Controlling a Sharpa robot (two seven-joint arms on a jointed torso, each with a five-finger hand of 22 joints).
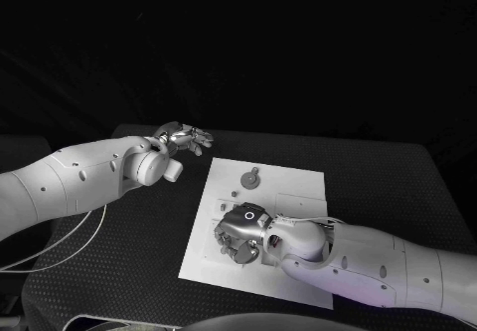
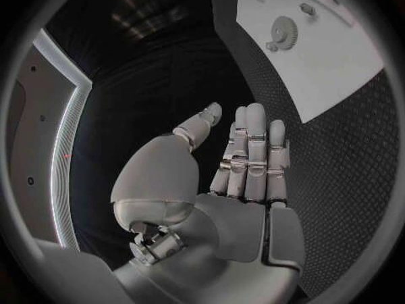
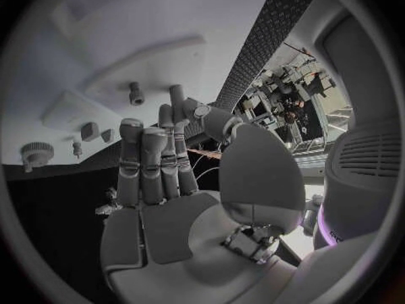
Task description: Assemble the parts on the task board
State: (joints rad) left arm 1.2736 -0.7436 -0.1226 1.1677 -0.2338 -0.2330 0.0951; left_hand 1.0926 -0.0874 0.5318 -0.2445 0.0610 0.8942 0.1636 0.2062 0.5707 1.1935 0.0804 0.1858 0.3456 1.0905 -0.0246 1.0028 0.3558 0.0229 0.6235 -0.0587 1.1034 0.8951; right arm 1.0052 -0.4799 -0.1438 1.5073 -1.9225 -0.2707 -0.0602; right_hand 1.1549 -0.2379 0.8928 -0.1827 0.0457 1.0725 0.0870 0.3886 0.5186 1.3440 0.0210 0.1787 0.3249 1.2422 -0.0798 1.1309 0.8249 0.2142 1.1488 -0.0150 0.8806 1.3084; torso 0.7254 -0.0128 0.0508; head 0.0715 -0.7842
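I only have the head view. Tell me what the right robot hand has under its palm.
Observer: The task board. The right wrist view shows the right robot hand with fingers stretched out and a small cylindrical part pinched between thumb and index finger.
Operator: Report the left palm.
Observer: In the left wrist view the left robot hand is flat and bare, holding nothing.
Operator: Name what lies ahead of the right fingers.
Observer: A small peg-like part sits on the task board past the fingertips, untouched.
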